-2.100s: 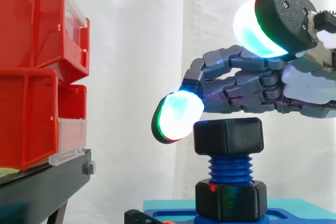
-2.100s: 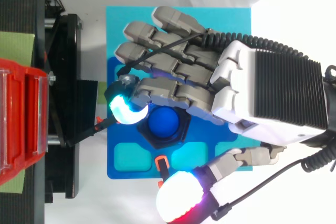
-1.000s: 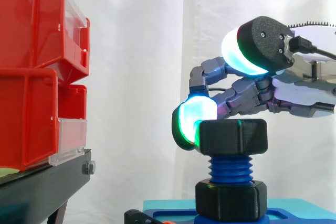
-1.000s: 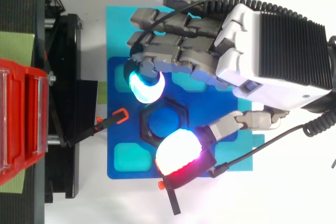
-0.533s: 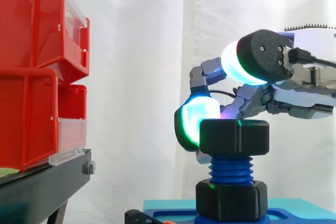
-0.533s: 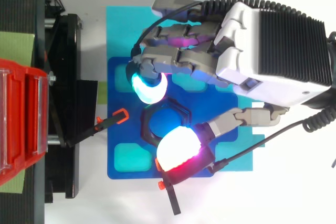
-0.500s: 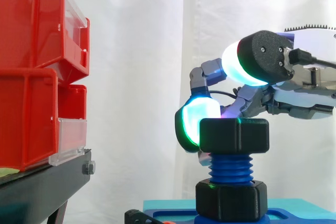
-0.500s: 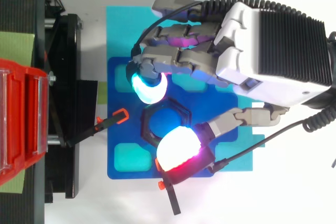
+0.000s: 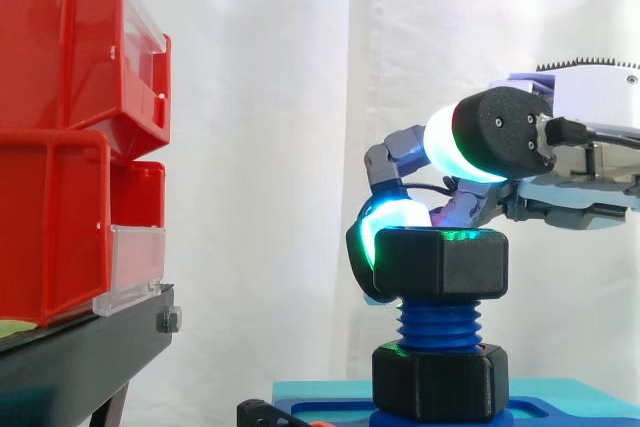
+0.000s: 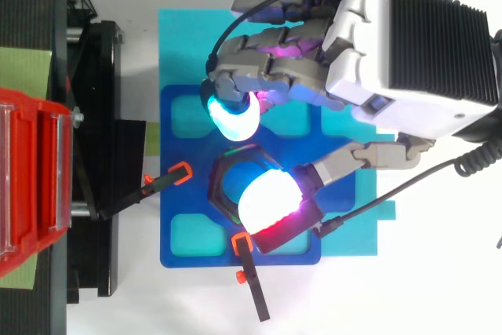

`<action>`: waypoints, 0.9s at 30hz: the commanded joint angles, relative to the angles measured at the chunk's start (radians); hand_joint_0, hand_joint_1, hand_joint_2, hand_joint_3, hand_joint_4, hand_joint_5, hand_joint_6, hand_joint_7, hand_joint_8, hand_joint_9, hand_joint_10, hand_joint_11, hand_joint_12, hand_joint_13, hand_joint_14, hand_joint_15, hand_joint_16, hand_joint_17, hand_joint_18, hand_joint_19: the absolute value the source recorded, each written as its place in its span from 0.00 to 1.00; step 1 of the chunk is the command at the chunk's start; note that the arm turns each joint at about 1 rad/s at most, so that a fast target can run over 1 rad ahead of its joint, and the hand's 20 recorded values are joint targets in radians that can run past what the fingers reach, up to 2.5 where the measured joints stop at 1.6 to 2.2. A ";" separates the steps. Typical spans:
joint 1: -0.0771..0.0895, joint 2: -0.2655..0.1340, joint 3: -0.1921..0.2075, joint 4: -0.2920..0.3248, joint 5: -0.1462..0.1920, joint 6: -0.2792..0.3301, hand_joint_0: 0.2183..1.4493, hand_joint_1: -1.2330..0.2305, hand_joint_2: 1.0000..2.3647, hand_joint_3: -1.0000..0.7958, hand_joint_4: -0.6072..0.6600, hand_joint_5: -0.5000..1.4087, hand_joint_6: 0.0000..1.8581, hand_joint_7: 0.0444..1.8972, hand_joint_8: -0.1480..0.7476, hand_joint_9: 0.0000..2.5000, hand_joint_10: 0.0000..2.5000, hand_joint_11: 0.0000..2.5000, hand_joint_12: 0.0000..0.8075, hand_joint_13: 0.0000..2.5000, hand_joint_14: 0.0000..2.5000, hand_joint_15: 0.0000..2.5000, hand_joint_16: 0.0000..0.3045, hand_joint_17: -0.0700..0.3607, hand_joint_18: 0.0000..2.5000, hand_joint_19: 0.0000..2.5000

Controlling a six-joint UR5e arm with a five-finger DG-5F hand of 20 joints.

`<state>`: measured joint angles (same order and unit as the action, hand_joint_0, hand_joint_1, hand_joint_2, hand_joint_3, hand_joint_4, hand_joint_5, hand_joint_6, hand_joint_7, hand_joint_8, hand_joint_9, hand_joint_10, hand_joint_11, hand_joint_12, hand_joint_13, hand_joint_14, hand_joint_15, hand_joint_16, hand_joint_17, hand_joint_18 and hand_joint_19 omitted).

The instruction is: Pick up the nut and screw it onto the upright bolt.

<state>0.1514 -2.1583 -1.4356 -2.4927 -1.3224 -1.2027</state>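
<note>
Screwing step: black hex nut (image 9: pixel 440 262) sits atop blue bolt (image 9: pixel 438 325), threads exposed below. The hand (image 10: pixel 408 45) is not pinching it: cyan pad (image 10: pixel 233 119) at 12 o'clock, thumb pad (image 10: pixel 271 198) approx 4. Next: pinch it, twist w/ light downforce, then regrip.

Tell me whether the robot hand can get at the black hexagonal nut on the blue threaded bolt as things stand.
Probably yes. The hand hangs right over and beside the black hexagonal nut atop the blue threaded bolt, with nothing between them; the red bins stand well aside.
</note>
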 commanded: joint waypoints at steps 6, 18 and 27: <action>-0.021 0.002 0.000 0.000 -0.024 -0.006 0.22 0.61 0.00 0.28 0.56 0.30 0.32 0.67 0.36 0.60 0.00 0.02 0.22 0.41 0.00 0.00 0.04 0.23 0.29 0.00; -0.056 0.009 0.034 -0.008 -0.089 -0.017 0.20 0.69 0.00 0.28 0.73 0.23 0.27 0.53 0.50 0.46 0.00 0.01 0.35 0.32 0.00 0.00 0.09 0.31 0.21 0.00; -0.061 0.008 0.057 -0.002 -0.140 -0.017 0.19 0.79 0.00 0.28 0.65 0.19 0.27 0.32 0.41 0.22 0.00 0.00 0.43 0.05 0.00 0.00 0.15 0.40 0.00 0.00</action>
<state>0.0858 -2.1502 -1.3808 -2.4992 -1.4555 -1.2197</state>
